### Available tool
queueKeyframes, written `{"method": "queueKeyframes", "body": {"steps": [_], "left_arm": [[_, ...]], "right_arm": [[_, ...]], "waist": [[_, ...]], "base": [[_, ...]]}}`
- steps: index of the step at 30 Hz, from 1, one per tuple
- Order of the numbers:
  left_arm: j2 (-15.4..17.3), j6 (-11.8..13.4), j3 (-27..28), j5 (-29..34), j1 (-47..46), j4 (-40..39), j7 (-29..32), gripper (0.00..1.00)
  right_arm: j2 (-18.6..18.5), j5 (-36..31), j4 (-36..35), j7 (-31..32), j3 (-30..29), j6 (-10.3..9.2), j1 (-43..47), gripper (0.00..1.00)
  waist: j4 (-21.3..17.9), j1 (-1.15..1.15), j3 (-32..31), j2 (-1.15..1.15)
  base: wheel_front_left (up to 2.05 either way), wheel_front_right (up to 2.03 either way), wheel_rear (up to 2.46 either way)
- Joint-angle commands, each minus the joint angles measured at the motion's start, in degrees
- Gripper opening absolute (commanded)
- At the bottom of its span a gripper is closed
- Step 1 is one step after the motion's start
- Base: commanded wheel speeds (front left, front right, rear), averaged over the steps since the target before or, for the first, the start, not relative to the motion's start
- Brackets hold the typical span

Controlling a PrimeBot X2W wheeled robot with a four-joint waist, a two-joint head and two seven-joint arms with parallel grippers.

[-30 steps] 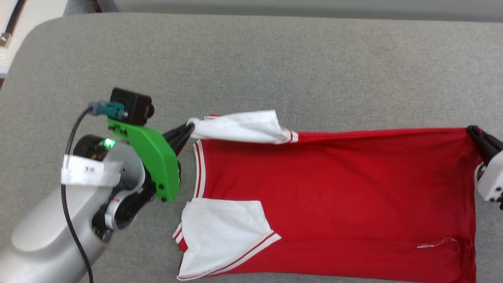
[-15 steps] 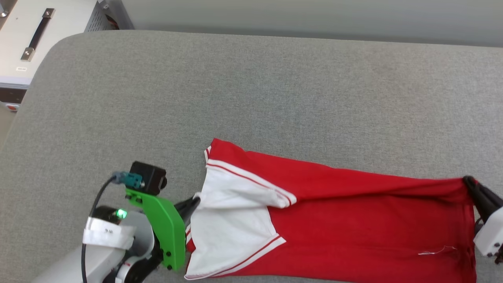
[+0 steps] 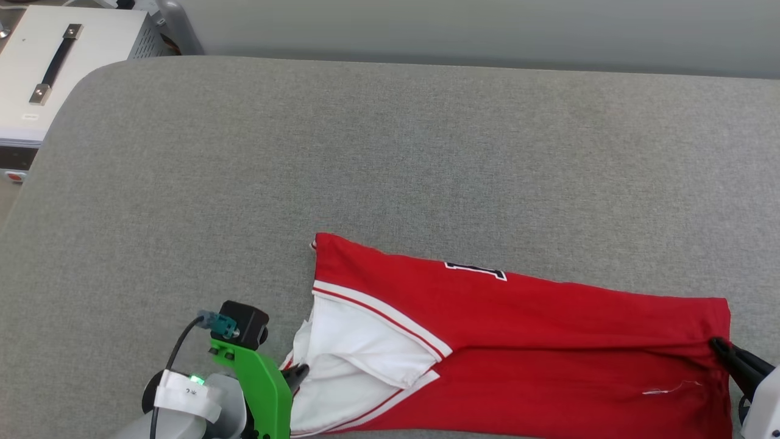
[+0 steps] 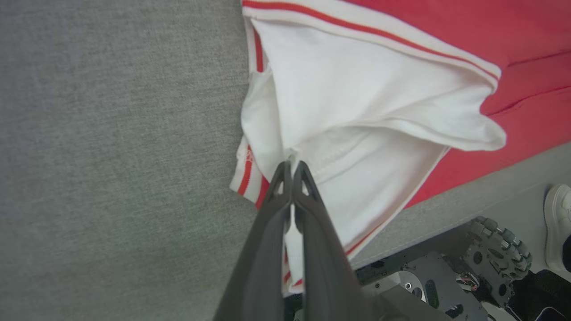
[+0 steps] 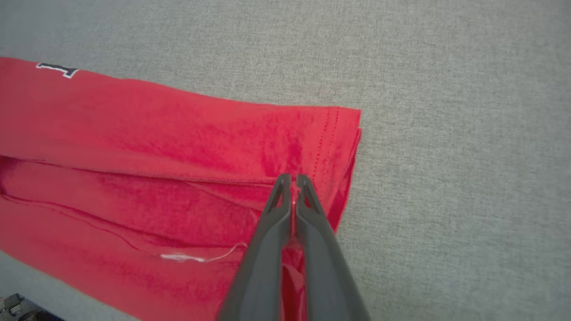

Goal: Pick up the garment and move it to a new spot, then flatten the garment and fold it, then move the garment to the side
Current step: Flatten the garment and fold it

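Surrounding garment (image 3: 518, 341) — grey cushion (image 3: 390, 152); cabinet (image 3: 55, 67) beyond

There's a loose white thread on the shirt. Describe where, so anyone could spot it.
On the grey padded table lies a red shirt. Follow it to the hem end held by the right gripper; the thread lies on the lower layer just left of that gripper. Unlike the straight striped trim at the sleeve end, it is a thin, wavy white strand.

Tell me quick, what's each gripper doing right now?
Left gripper: shut on the garment, pinching white sleeve fabric.
Right gripper: shut on the garment near its red hem.
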Motion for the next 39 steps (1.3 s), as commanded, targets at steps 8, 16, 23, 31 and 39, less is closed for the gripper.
{"method": "queueKeyframes", "body": {"steps": [8, 16, 23, 31, 39], "left_arm": [[-1.9, -1.3, -1.5, 0.8, 0.4, 3.4, 0.1, 0.0], [-3.7, -1.1, -2.7, 2.0, -0.5, 6.5, 0.1, 1.0], [-4.3, -1.3, -2.2, 2.1, -0.1, 7.3, -2.0, 1.0], [-4.7, 1.6, 1.9, 2.0, 0.9, 4.4, -8.9, 1.0], [-5.4, 2.6, 6.5, 5.9, 0.6, 0.7, -21.7, 1.0]], "right_arm": [[-2.3, -1.1, -0.2, 2.1, 2.9, -0.03, 1.2, 0.0], [-2.4, -0.2, 1.3, 4.6, 4.8, -0.03, 0.7, 1.0], [-1.7, 2.3, 0.5, 6.5, 3.6, -0.03, 0.8, 1.0], [0.7, 4.3, -3.4, 11.4, -3.5, -0.03, 3.1, 1.0], [7.7, 2.2, -4.5, 19.4, -13.2, -0.03, 4.1, 1.0]], "waist": [[-0.2, 0.0, 0.8, 0.0], [-0.1, 0.0, 1.0, 0.0], [-0.4, 0.0, -1.3, 0.0], [-0.6, 0.0, -3.8, 0.0], [-0.2, 0.0, -3.8, 0.0]], "base": [[0.0, 0.0, 0.0], [0.0, 0.0, 0.0], [0.0, 0.0, 0.0], [0.0, 0.0, 0.0], [0.0, 0.0, 0.0]]}}
